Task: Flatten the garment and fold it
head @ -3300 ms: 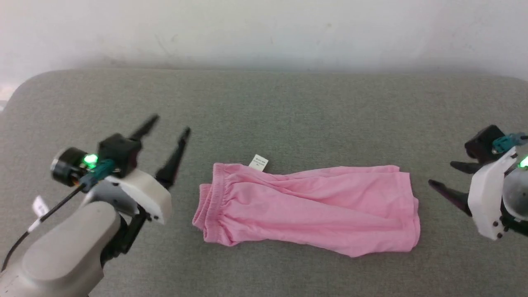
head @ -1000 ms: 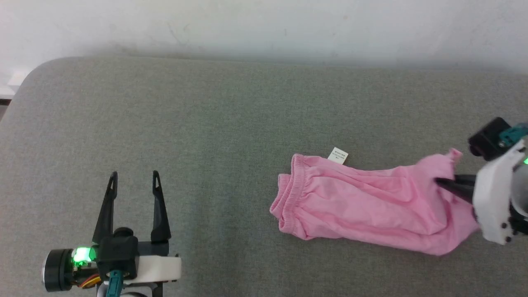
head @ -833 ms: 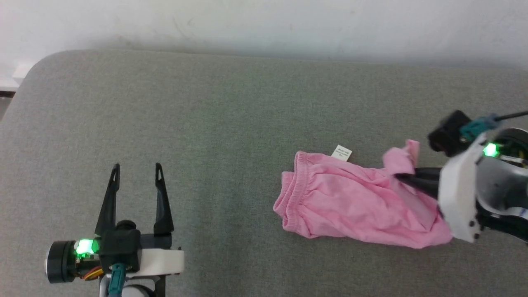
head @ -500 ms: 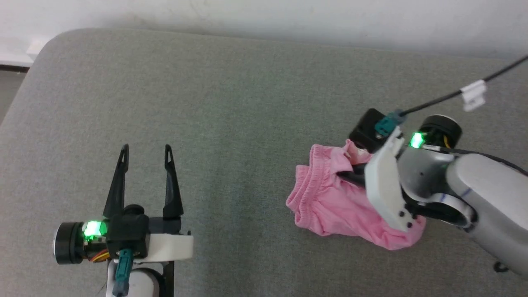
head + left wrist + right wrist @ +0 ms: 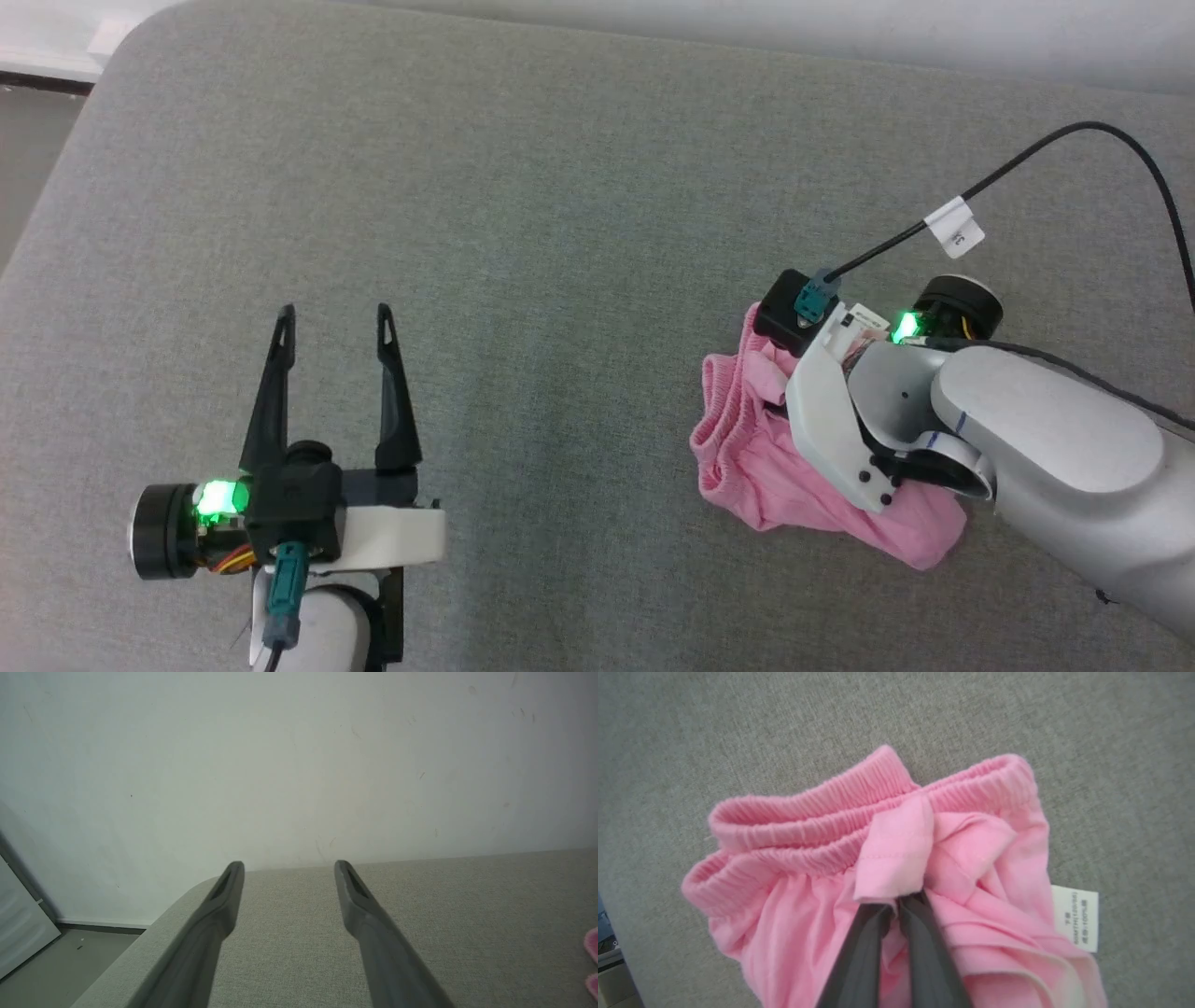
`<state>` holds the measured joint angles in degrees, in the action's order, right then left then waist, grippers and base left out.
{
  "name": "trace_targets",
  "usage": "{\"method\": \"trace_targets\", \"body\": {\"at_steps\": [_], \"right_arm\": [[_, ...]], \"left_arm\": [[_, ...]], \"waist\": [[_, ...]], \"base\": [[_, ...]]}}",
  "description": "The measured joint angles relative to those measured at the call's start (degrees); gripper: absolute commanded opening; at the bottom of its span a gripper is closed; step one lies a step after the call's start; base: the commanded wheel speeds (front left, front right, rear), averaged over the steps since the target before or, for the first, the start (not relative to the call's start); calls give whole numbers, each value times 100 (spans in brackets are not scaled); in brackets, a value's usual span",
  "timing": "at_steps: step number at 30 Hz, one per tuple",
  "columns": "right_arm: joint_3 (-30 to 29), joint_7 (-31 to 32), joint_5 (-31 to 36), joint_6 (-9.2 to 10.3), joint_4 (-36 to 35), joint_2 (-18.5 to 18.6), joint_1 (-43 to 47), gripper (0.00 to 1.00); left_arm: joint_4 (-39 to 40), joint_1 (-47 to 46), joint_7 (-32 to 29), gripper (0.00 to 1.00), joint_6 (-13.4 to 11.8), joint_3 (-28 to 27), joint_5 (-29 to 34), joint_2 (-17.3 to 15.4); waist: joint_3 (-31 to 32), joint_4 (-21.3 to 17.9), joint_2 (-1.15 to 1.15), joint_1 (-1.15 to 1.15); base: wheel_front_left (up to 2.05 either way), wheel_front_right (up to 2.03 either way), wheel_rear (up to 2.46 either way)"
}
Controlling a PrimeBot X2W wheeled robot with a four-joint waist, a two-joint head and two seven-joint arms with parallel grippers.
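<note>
Grey woven-fabric pad: far edge runs along a pale wall. The far-left corner is rounded, w/ floor beyond the left edge. Lots of bare pad across the middle & far side, plus a wide free strip btw the left gripper & the light pink knit shorts. Left gripper hovers over the left part of the pad, fingers spread wide w/ nothing btw them, pointing at the far edge. Shorts lie on the right part, well clear of the far & left edges. The pale right forearm reaches in from the right & covers part of them. A black cable w/ a white label arcs above it.

Vs a little earlier: shorts were stretched out lengthwise then, w/ the right gripper pinching the leg-hem end. That end has since been carried over to the waistband end, so the pile is much shorter. Approx. 3 sec back they lay flat & the right gripper stood open, off the cloth. Left gripper open throughout. Head cam has shifted too.

Look: right gripper's jaws are clamped on a pink hem flap that sits on the ribbed elastic waistband. Waistband shows as two gathered bands, one behind the other. Cloth round the fingers is creased & bunched, not flat. A small white printed tag lies on the pad at the shorts' edge.
</note>
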<state>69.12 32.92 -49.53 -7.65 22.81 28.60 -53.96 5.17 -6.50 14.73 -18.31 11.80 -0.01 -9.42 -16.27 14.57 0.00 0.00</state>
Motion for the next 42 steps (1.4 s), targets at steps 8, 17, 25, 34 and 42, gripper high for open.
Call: {"method": "trace_targets", "body": {"at_steps": [8,17,25,34,42], "right_arm": [[108,-1344,27,3,-579,257,-159,100],[-1423,-3043,734,4,-832,813,55,100],[-3669,-4218,1738,4,-609,372,1627,100],[-4846,-3222,2076,7,-1013,-167,2375,100],[-3512,-214,454,5,-1202,447,2070,100]], "left_arm": [[-80,173,0,100,-40,-151,-36,-89],[-88,317,0,100,11,-238,-44,-169],[-42,464,0,100,16,-309,-44,-183],[12,525,0,100,70,-330,-44,-179],[33,481,0,100,155,-230,-42,-124]], "waist": [[243,-183,0,0],[657,-718,0,-1],[906,-1087,0,-1],[973,-1185,0,-1],[806,-973,0,0]], "base": [[0,0,0],[0,0,0],[0,0,0],[0,0,0],[0,0,0]]}}
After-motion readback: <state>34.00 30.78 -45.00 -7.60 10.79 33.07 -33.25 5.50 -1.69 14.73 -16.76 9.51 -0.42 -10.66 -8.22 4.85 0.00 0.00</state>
